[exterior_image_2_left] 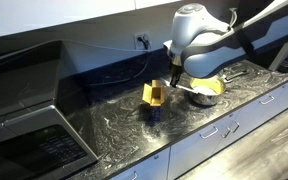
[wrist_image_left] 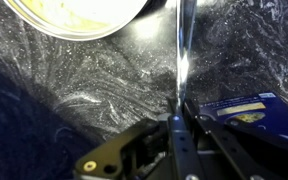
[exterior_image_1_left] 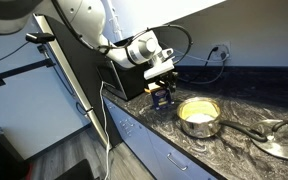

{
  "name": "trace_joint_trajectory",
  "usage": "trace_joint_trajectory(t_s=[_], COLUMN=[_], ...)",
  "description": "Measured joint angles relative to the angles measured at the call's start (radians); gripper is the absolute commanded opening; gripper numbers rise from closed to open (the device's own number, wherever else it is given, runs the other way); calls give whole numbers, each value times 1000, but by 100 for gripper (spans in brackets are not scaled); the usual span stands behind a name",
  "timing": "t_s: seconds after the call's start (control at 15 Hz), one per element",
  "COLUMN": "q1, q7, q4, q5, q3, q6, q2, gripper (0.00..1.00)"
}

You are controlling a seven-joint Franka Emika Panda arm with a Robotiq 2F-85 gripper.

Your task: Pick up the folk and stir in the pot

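Exterior views both show a dark marbled stone countertop running along the wall, with bare surface between its front edge and the pot. The white robot arm bends downward, its gripper low over the counter. The small shiny steel saucepan, pale yellow inside, sits near the gripper. A blue-and-yellow box stands just beside the gripper. A flat round metal lid lies beyond the saucepan. Jaws are clamped on a thin shiny metal fork.

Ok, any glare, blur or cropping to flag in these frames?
Wrist view: bright glare runs down the thin shiny metal fork, the gripper at the bottom is dark and soft, the small round steel pot is cropped at the top. Both exterior views: small and soft, pale sheen on the dark marbled countertop.
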Motion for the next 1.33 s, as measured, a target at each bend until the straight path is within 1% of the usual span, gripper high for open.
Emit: trace_joint_trajectory(t_s=[0.27, 0.4, 0.53, 0.8, 1.0, 1.2, 1.33], q1=[10, 18, 26, 29, 24, 19, 14], q7=[46, 65, 75, 80, 78, 32, -24], q4=[-63, -93, -111, -113, -104, -96, -86], q5=[-56, -112, -181, -326, -419, -486, -525], q3=[-19, -38, -61, -99, -109, -103, -93], q6=[0, -4, -39, -226, -389, -528, -585], q2=[-86, -121, -151, -183, -185, -170, -140], gripper=[2, 2, 2, 2, 2, 2, 2])
